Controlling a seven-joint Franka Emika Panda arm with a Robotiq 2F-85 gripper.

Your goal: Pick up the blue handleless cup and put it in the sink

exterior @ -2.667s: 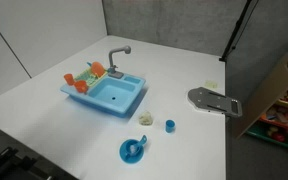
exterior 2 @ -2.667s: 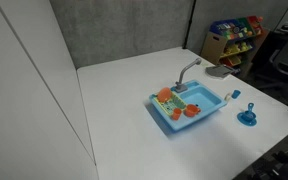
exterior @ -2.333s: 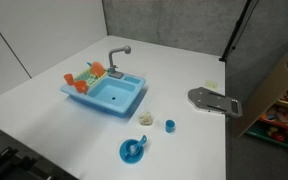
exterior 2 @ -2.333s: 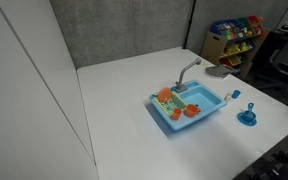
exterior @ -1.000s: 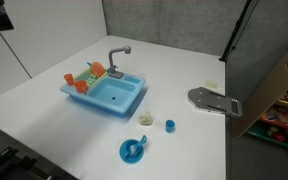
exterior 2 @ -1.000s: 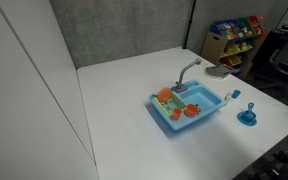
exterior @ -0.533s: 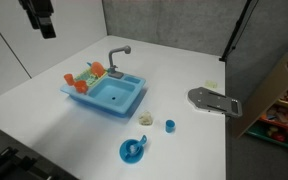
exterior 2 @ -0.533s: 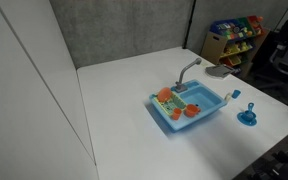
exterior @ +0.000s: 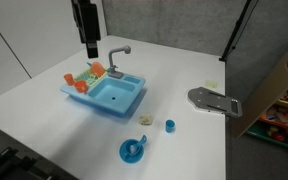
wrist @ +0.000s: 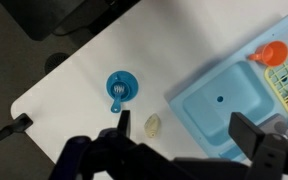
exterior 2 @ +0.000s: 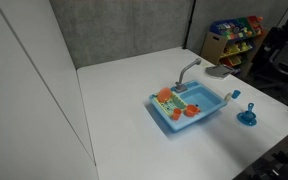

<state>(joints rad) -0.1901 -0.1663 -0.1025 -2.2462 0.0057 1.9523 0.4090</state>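
Observation:
The blue handleless cup [exterior: 170, 125] stands on the white table, right of the sink; it also shows in the other exterior view [exterior 2: 235, 94]. I do not see it in the wrist view. The light-blue sink [exterior: 106, 94] has a grey faucet and a rack of orange and green dishes; it also shows in an exterior view [exterior 2: 190, 108] and the wrist view [wrist: 224, 100]. My gripper [exterior: 90, 50] hangs high above the table off the sink's front right, far from the cup. In the wrist view the gripper [wrist: 184, 135] is open and empty.
A larger blue cup on a saucer [exterior: 133, 150] stands near the table's front edge. A cream-white lump [exterior: 146, 119] lies between the sink and the small cup. A grey flat object [exterior: 214, 101] lies at the table's right edge. Shelves of toys [exterior 2: 234, 35] stand beyond the table.
The arm has come into the exterior view from the top left and moved right, to above the table off the sink's front right. Nothing on the table has moved.

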